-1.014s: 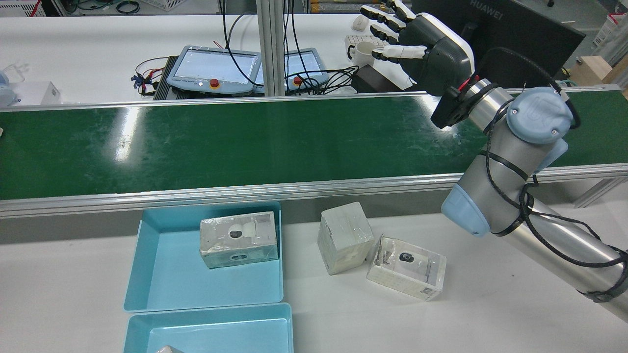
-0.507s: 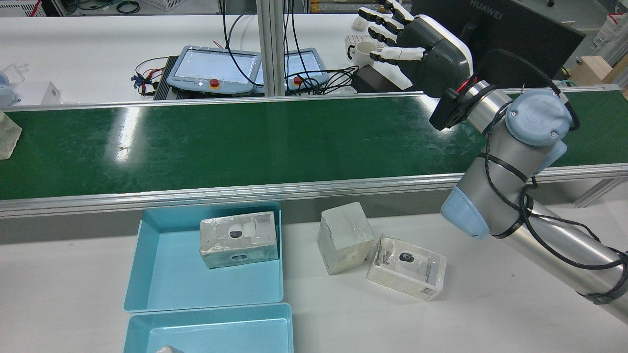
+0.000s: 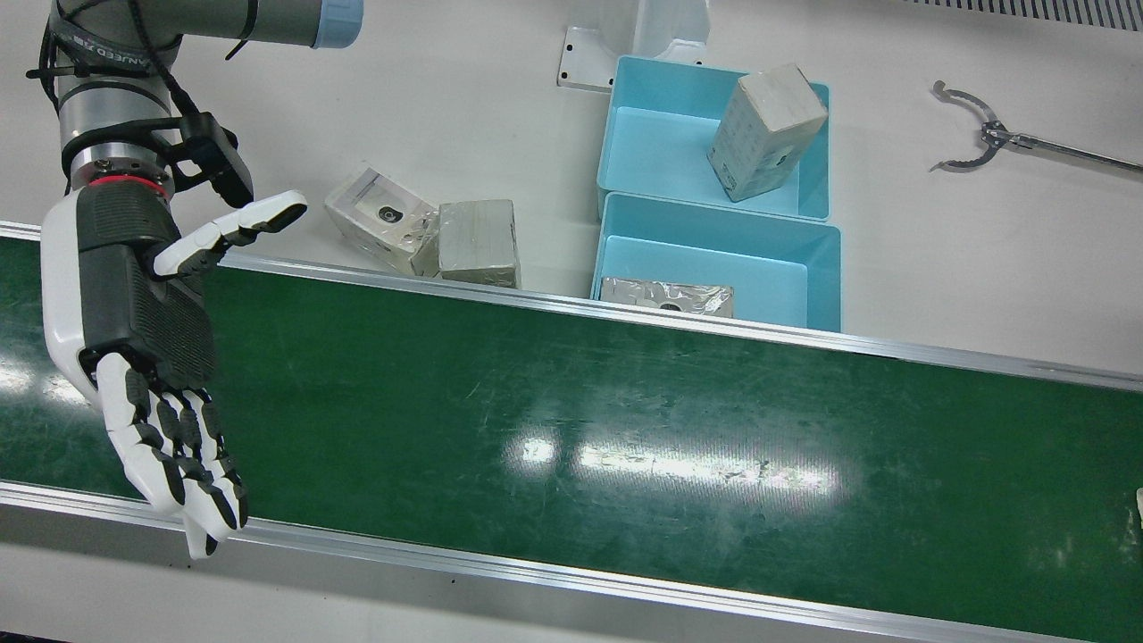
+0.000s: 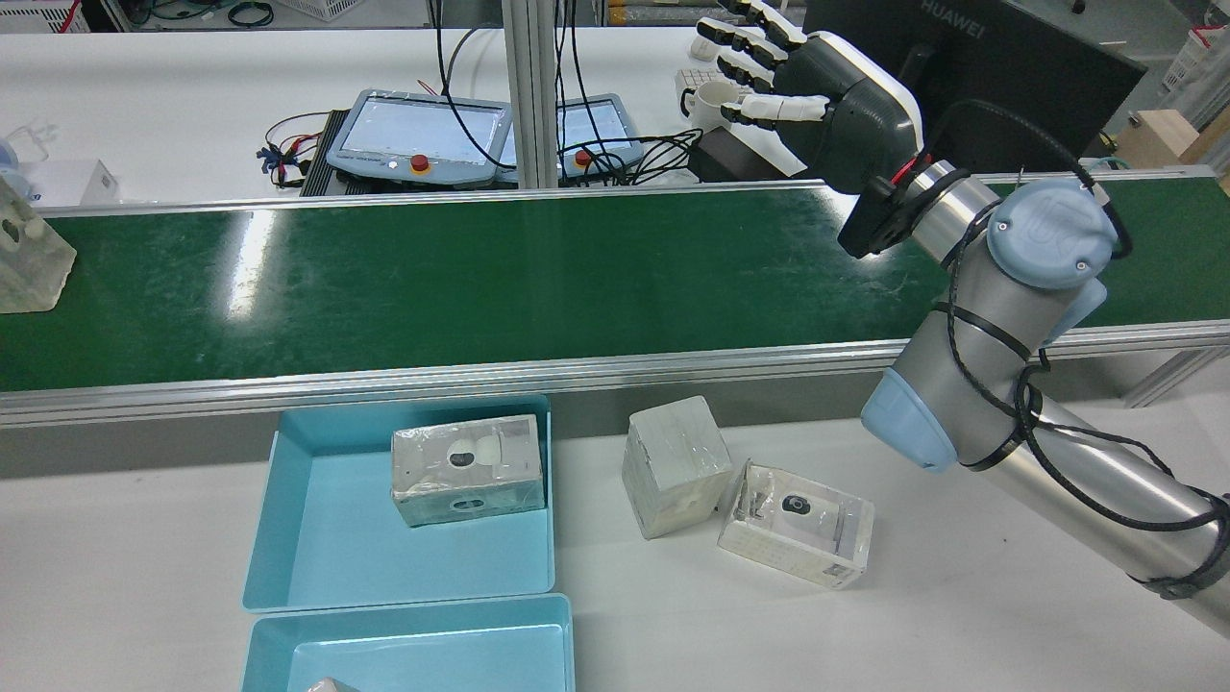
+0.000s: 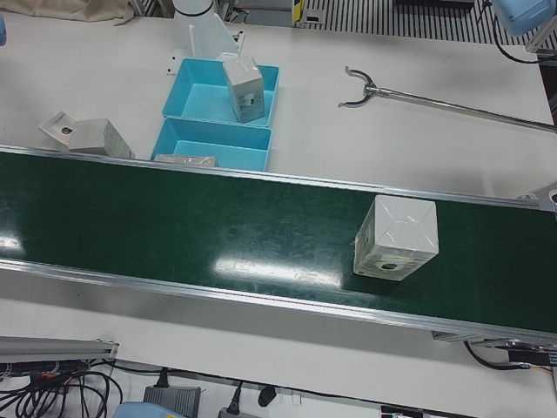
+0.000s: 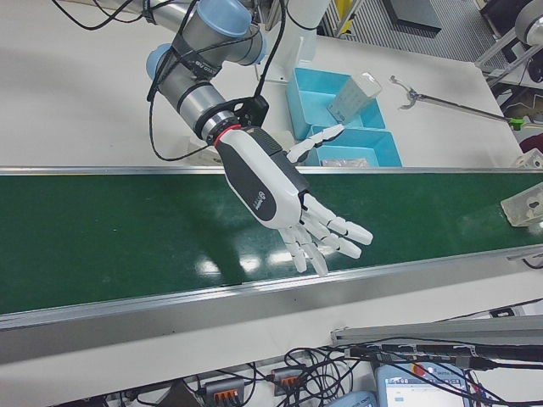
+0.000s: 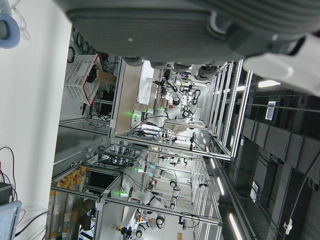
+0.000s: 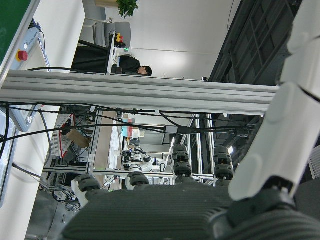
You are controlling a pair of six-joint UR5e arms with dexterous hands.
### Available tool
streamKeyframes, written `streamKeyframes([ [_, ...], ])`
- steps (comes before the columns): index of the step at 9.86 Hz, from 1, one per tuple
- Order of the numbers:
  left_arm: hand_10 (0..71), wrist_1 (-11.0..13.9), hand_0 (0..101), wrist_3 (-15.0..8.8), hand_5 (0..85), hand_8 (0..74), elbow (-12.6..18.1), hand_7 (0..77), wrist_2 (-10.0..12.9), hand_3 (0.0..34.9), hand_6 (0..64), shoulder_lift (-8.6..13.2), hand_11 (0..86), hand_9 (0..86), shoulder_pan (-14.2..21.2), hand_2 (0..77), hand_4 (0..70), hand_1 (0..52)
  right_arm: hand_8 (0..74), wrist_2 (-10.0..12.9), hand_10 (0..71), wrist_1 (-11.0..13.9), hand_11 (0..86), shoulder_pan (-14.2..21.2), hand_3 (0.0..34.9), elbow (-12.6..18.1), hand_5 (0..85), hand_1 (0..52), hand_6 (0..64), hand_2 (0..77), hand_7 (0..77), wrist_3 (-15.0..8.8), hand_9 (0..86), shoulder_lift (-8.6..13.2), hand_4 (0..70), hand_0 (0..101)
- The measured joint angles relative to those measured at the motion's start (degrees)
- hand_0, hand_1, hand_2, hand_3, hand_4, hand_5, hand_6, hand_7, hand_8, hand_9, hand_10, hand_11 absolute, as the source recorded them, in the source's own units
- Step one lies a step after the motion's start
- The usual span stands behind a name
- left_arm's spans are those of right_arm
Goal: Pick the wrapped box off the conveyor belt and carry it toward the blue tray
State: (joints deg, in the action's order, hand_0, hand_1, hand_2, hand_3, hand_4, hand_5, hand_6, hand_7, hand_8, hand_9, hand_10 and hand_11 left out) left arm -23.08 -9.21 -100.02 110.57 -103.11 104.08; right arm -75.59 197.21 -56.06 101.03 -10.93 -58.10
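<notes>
Step in hand: waiting before the grasp. The right robot hand (image 4: 817, 96) hangs above the conveyor belt (image 4: 538, 279), fingers spread, holding nothing. The wrapped box (image 5: 396, 237) rides the belt well apart from it, at 9 o'clock in the rear view. Next move: close on the box, then carry toward 6 o'clock. The blue tray (image 4: 317, 538) rests on the white bench (image 4: 673, 615). The left robot hand is open and holds nothing.

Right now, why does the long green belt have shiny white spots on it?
That is lamp glare on the glossy green conveyor belt: bright streaks mid-belt in the front view, a tall streak at left in the rear view, pale patches in the left-front view beside the plastic-wrapped white box.
</notes>
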Motion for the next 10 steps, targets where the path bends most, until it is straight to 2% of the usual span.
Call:
streamKeyframes([
  [5, 0.0, 0.0, 0, 0.0, 0.5, 0.0, 0.0, 0.5, 0.0, 0.0, 0.0, 0.0, 0.0, 0.5, 0.0, 1.1, 0.0, 0.0, 0.0, 0.0, 3.3, 0.0, 4.9, 0.1, 30.0, 0.0, 11.5, 8.2, 0.0, 10.4, 12.0, 0.0, 2.7, 0.0, 4.9, 40],
  [10, 0.0, 0.0, 0, 0.0, 0.5, 0.5, 0.0, 0.5, 0.0, 0.0, 0.0, 0.0, 0.0, 0.0, 0.0, 1.1, 0.0, 0.0, 0.0, 0.0, 4.9, 0.0, 7.6, 0.4, 30.1, 0.0, 15.8, 8.2, 0.0, 11.4, 12.0, 0.0, 1.6, 0.0, 7.1, 40],
])
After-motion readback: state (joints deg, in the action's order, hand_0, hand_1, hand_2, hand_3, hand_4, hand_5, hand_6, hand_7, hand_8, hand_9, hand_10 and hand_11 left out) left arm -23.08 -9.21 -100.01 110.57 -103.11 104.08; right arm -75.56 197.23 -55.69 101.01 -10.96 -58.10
